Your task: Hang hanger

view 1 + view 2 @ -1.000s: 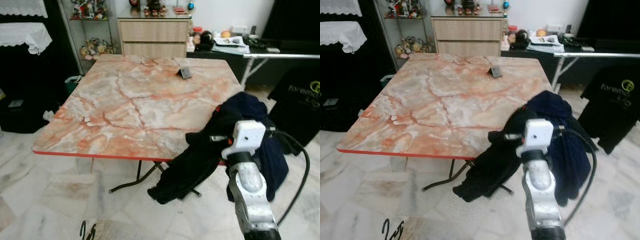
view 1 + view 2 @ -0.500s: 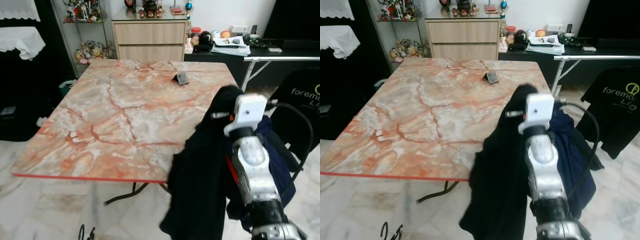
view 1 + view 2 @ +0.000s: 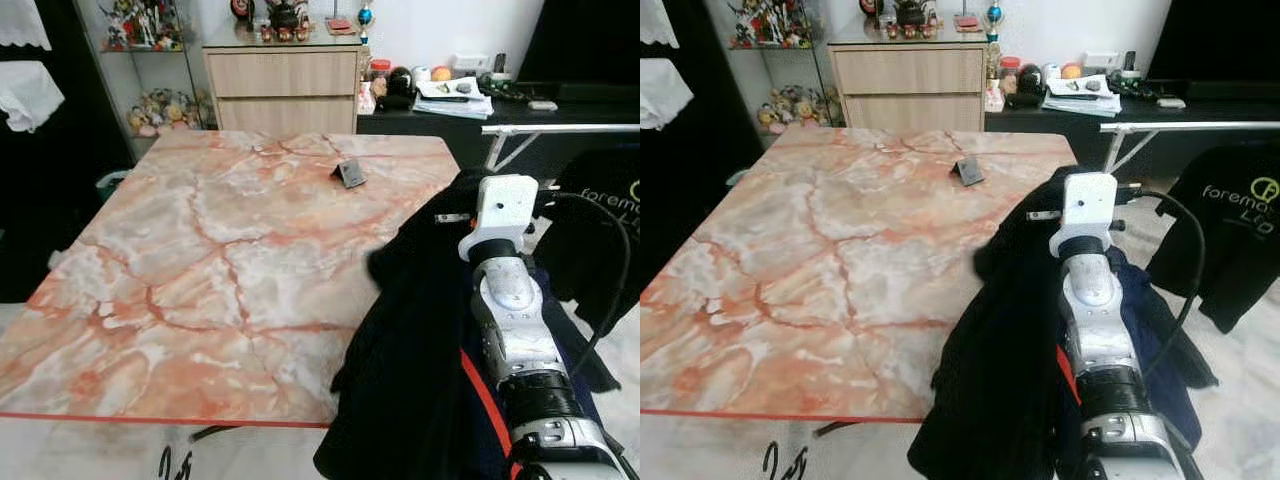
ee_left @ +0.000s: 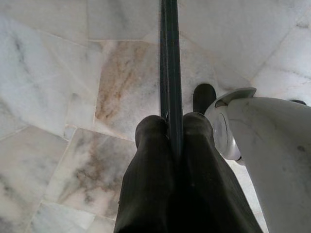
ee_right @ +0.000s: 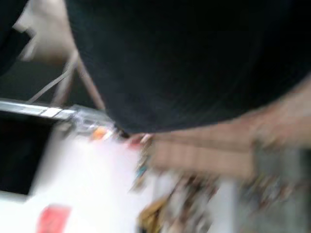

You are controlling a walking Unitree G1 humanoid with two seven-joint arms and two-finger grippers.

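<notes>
Draping over the raised right end effector [image 3: 455, 215], the dark garment [image 3: 400, 360] hides its fingers; grip unclear.

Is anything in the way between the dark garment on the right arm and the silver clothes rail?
Nothing visible blocks the way. The dark garment hangs off the table's right edge, and the silver rail lies beyond it to the right. A black T-shirt already hangs on that rail, taking up part of it.

- A dark garment [image 3: 420, 350] hangs bunched at the near right, draped against the marbled counter's [image 3: 200, 260] right edge.
- Its hanger is hidden.
</notes>
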